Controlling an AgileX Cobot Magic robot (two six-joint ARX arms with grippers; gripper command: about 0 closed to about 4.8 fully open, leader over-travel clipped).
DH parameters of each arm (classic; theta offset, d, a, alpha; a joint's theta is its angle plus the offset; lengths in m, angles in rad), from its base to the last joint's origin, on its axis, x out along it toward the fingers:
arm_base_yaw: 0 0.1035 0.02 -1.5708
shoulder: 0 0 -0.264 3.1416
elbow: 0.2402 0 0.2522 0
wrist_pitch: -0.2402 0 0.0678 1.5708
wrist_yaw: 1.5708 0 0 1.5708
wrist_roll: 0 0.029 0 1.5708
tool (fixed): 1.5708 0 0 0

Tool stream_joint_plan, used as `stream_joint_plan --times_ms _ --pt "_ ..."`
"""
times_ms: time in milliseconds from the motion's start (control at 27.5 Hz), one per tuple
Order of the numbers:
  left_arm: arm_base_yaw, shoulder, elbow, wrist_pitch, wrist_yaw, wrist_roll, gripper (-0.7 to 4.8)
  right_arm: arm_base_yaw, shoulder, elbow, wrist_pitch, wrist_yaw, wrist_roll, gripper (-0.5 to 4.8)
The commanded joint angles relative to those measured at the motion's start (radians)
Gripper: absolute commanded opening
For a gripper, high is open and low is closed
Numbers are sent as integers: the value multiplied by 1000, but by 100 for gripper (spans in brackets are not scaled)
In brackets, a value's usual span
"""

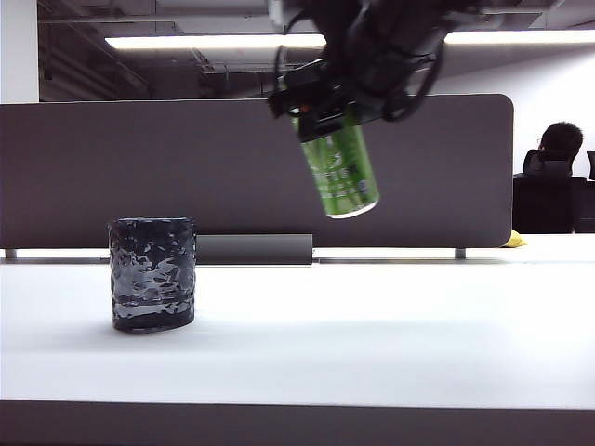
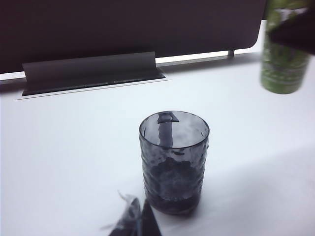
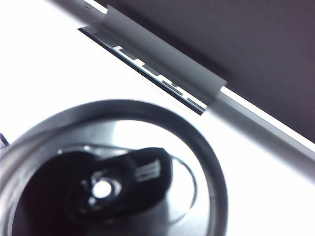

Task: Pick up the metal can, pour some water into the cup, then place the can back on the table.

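The metal can (image 1: 340,173) hangs in the air, clamped in the right gripper (image 1: 321,116), which grasps it around its upper part; the bottom end tips down and a little away from the cup. It is well clear of the table (image 1: 372,334) and only slightly tilted. The right wrist view looks straight down on the can's silver top (image 3: 113,172), with its tab and opening right under the hand.

The cup (image 1: 152,273) stands upright on the table, below the right gripper and off to the side, well apart from the can. Seen from the left wrist view, the cup (image 2: 173,162) has a dark wall and I cannot tell whether any water is in it.

The left gripper (image 2: 134,222) hangs near the cup, its dark fingertips just showing close beside the base; it is clenched shut, and it holds nothing visible.

Judging by this, the pick-up is done. Whether pouring has happened is unclear: the can is not over the cup's mouth. Setting the can back down is left.

Behind everything runs a dark partition (image 1: 186,167).
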Motion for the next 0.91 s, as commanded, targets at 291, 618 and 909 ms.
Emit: stream_joint_plan --times_ms 291,618,909 --pt "2 1 1 14 0 0 -5 -83 -226 -204 42 -48 249 206" --pt "142 1 1 13 8 0 -5 -143 -335 -395 130 -121 359 206" --pt "336 1 1 13 7 0 -5 -155 -334 -531 292 -129 424 206"
